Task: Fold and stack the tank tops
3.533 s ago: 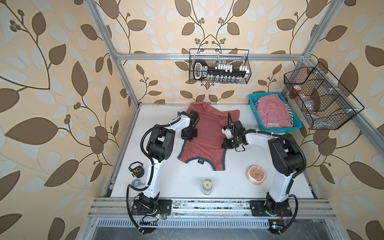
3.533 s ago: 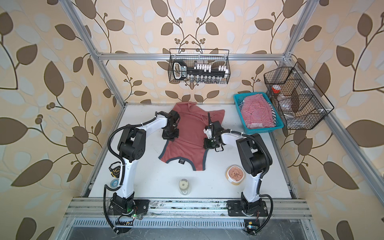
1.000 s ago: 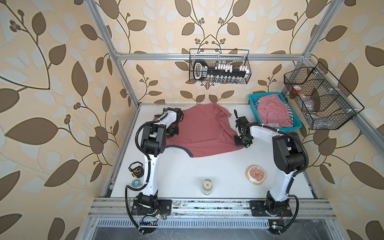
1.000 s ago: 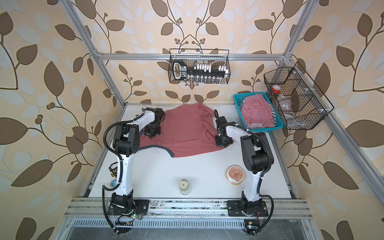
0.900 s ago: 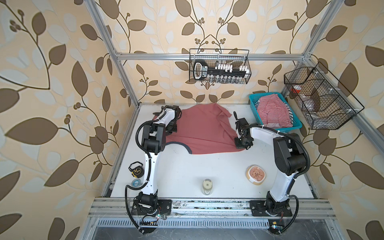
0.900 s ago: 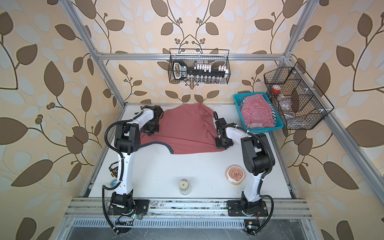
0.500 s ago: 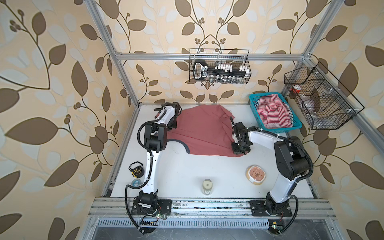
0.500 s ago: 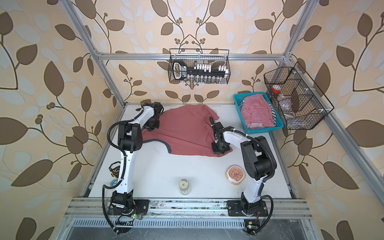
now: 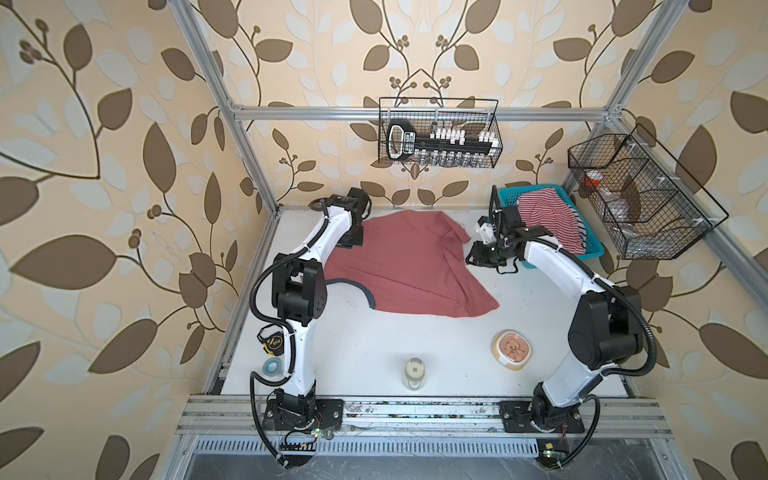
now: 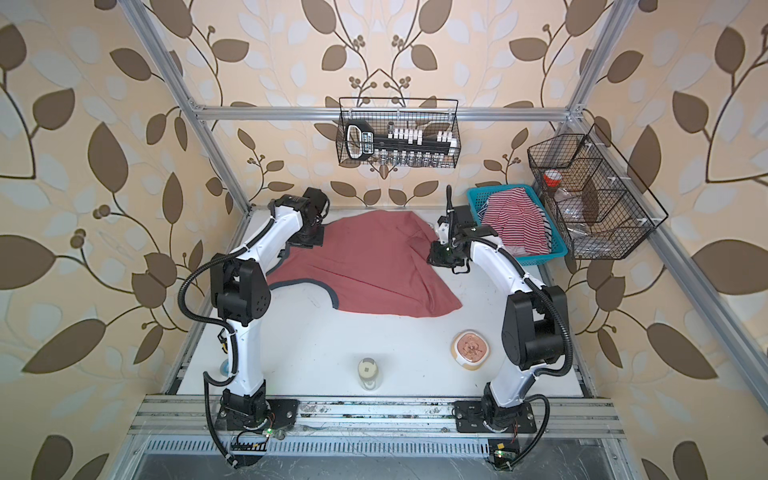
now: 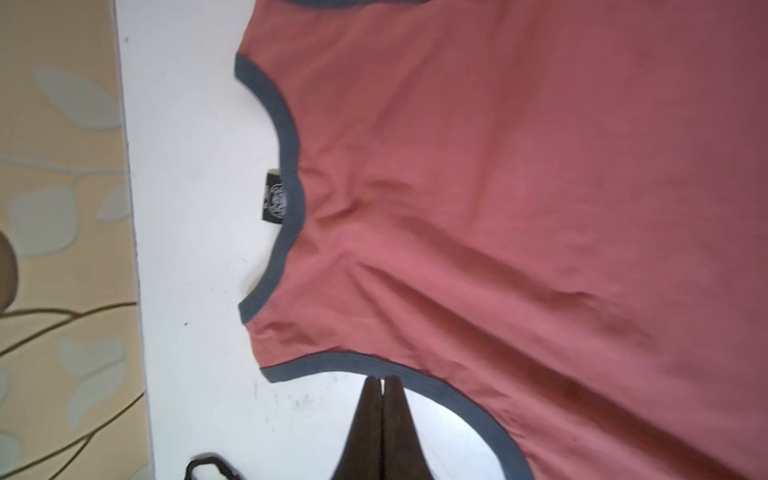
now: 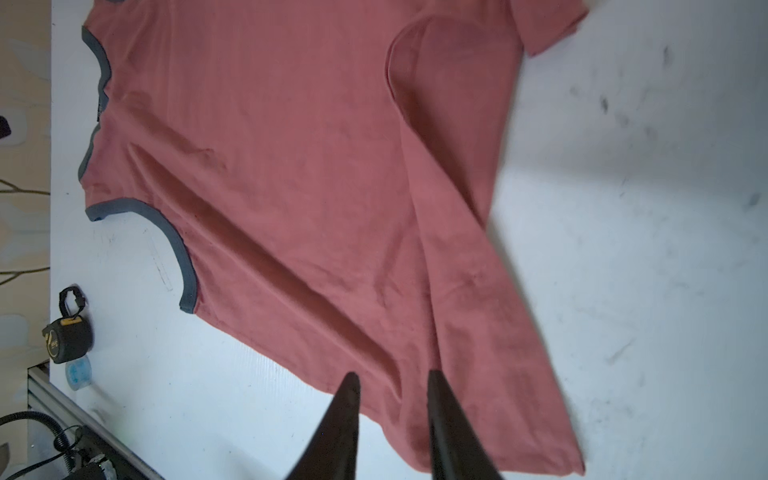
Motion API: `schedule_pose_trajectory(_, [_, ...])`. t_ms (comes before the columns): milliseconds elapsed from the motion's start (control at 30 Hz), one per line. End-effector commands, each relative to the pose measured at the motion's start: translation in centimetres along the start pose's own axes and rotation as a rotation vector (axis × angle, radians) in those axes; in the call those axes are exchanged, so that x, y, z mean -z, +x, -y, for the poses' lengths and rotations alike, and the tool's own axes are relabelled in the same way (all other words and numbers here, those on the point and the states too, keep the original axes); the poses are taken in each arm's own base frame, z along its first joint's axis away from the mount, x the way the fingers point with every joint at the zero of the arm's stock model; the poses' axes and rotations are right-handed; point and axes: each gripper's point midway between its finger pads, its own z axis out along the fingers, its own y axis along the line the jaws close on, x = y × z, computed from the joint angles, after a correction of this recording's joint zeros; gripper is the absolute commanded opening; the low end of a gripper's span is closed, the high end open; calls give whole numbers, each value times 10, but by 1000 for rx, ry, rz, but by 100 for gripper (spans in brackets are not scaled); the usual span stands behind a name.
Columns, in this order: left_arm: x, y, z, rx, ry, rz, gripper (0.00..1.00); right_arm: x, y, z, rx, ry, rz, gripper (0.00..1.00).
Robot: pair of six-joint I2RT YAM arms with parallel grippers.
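A brick-red cloth tank top with dark trim (image 9: pixel 399 266) lies spread, plain side up, on the white surface (image 9: pixel 374 353), just beside a teal plastic basket (image 9: pixel 592 252). A red-and-white striped tank top (image 9: pixel 548 216) sits crumpled inside that basket.

The left end effector (image 11: pixel 382 380) is closed. Its tips hover above the end of the red top farthest from the basket, and it holds nothing. The right end effector (image 12: pixel 392 382) has its jaws parted and holds nothing. It hangs over the hem end of the red top, between the cloth and the basket.

The step in hand looks like flattening the red top before the first fold. A long ridge runs along the hem end nearest the basket, and the hem corner closest to the basket is bunched over itself.

To do this well, the left end effector should probably come down and act as a fixed anchor. The right end effector could come down on that bunched corner and take only the top layer. It could then draw the cloth low towards the basket until the ridge flattens, without lifting the rest. A gentle pull is likely safer, since the cloth will probably slide rather than stretch.
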Motion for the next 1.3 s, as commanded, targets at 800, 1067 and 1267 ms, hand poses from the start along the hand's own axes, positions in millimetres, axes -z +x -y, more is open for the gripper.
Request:
schedule_pose_trajectory(800, [-75,132,97,-58,219,-360,0,-126,-120,82,-267,-119,68,36])
schedule_pose_trajectory(1067, [-78,137,95,-61,205,-377,0,-134,-115,95,-273,-63,51,35])
schedule_pose_trajectory(1267, [-82,141,94,-63,199,-389,0,-132,-111,106,-258,5,45,35])
